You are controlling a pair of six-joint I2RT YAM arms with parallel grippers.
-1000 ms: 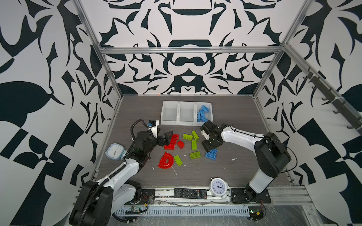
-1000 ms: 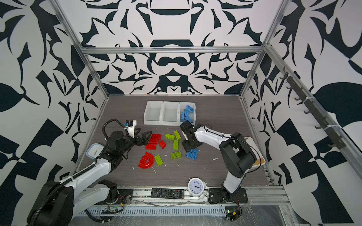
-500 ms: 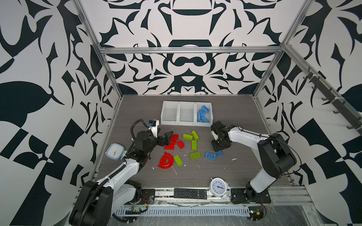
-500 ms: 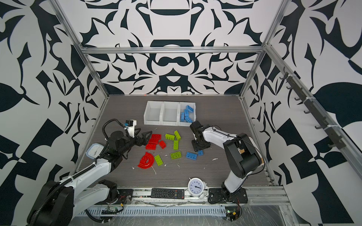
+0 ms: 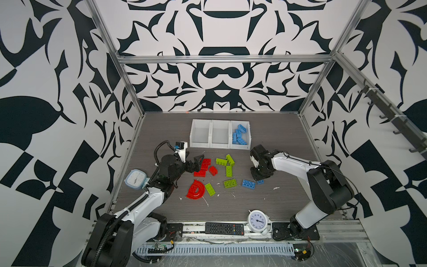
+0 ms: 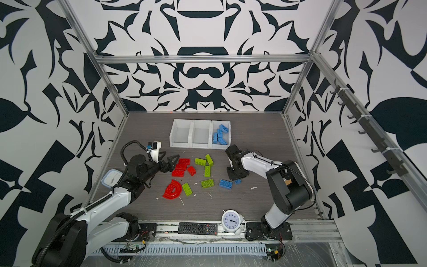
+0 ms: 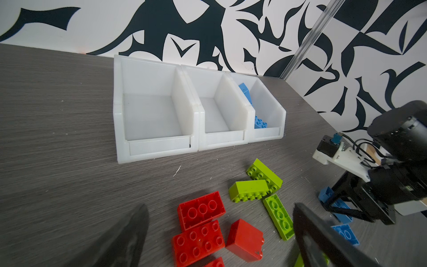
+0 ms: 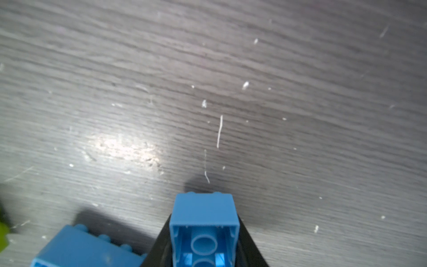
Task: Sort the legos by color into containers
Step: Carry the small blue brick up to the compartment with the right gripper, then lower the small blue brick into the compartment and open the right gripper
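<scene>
Three bins line the back of the tabletop in both top views, the rightmost holding blue bricks. The right hand is down on a small blue brick just beside a longer blue brick; the blue bin lies straight beyond, nearer this arm. The left hand hovers at the red bricks. In the left wrist view its fingers are spread wide. In the right wrist view, black fingers press both sides of the small blue brick, hollow underside facing the camera: pinched, I judge.
</scene>
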